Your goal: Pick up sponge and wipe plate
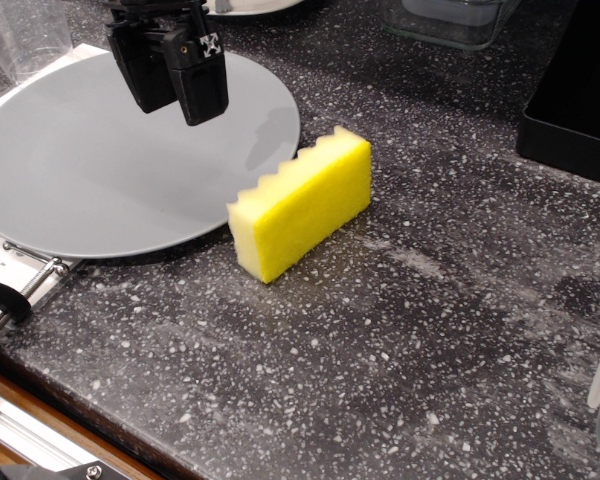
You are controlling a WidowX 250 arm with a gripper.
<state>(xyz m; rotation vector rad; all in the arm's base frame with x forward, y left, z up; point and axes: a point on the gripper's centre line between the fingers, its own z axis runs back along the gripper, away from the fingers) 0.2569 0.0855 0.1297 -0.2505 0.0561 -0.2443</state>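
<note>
We hover our gripper (180, 100) over the plate (70, 190), fingers nearly together, holding nothing; the sponge (302, 204) sits at its four o'clock rim, handy for grabbing.

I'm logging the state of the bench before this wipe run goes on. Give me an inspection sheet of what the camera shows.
Surface: dark speckled counter, a faint smear right of the sponge.
Job's things: yellow sponge stands on its long edge, wavy side facing the plate, next to the plate's right rim; whether they touch is unclear. Grey plate lies flat and looks bare.
Clutter: clear cup at top left, clear container at top, black box at right.
Gripper: gripper hangs above the plate, holding nothing; jaw state unclear.
Cables: black cable at the bottom left corner.
Surroundings: metal rail along the near edge at bottom left.
</note>
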